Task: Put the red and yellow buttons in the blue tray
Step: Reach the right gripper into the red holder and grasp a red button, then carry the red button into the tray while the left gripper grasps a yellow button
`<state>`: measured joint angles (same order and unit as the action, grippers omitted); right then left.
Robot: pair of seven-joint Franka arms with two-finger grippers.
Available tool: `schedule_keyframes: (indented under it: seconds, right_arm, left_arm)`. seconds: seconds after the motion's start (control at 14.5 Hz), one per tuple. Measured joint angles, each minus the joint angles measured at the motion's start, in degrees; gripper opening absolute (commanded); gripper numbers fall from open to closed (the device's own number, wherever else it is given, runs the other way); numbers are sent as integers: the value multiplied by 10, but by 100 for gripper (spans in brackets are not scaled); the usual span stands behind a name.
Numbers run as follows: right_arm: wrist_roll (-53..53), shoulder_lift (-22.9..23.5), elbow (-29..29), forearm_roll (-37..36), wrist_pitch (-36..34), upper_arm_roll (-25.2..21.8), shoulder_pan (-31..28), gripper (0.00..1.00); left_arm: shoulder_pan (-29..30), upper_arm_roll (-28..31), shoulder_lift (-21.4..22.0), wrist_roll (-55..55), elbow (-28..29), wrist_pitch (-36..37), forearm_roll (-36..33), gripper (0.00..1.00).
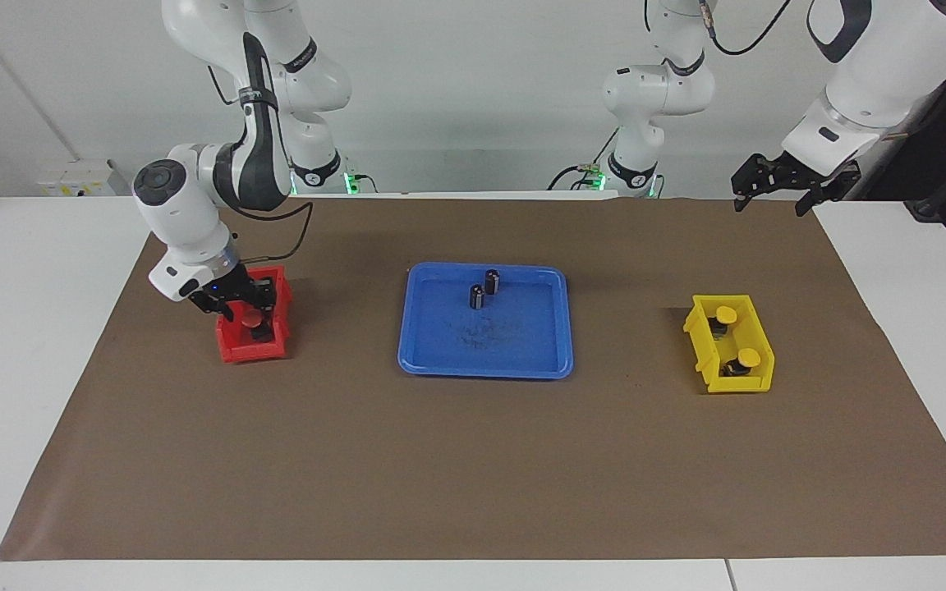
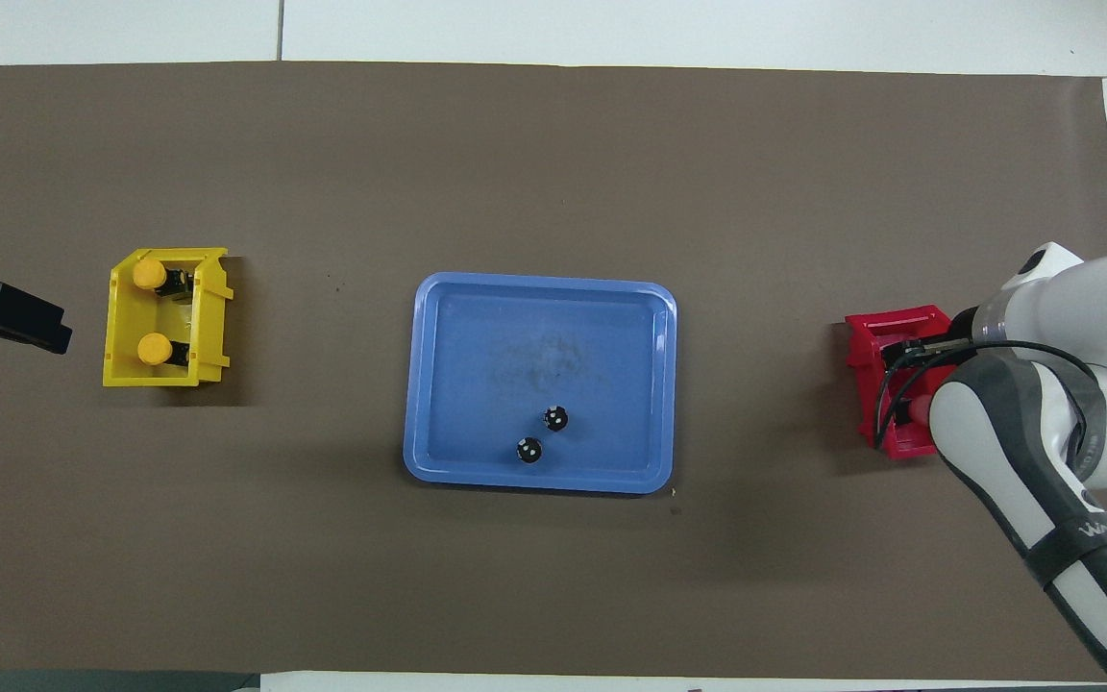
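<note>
The blue tray (image 1: 514, 349) lies mid-table and also shows in the overhead view (image 2: 477, 365). Two yellow buttons (image 1: 725, 313) (image 1: 748, 359) sit in the small yellow bin (image 1: 707, 345) toward the left arm's end; the overhead view shows them too (image 2: 148, 276) (image 2: 152, 348). My right gripper (image 1: 247, 310) is down inside the small red bin (image 1: 253, 351), right at a red button (image 1: 259, 324). The other red button is hidden. My left gripper (image 1: 775, 201) is open and empty, waiting raised over the table's edge at its own end.
Two capless black cylinders (image 1: 477, 296) (image 1: 492, 281) stand in the tray on the part nearer the robots. A brown mat (image 1: 473, 468) covers the table. The right arm's forearm (image 2: 1044, 461) covers part of the red bin (image 2: 866, 336) from above.
</note>
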<state>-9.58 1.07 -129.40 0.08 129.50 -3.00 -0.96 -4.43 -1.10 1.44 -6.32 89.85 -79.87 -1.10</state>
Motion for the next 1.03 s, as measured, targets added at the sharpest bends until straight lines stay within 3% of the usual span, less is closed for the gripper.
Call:
schedule_keyframes:
  seconds: [0.21,0.41,0.69,0.83,1.03]
  right_arm:
    - [0,-2,-11,0,18,0,0,47]
    - [0,-6,-21,0,27,0,0,22]
    - [0,-7,-5,0,6,1,1,22]
    - [-1,-3,63,0,-82,2,4,22]
    - [5,22,205,2,-218,3,28,22]
  left_arm:
    - [0,0,0,0,0,-1,0,100]
    - [-10,-4,0,-2,0,-3,0,100]
    - [-28,-9,0,-2,1,-3,0,100]
    - [-27,-7,4,0,20,-24,0,98]
    - [-9,-2,33,28,132,-177,0,89]
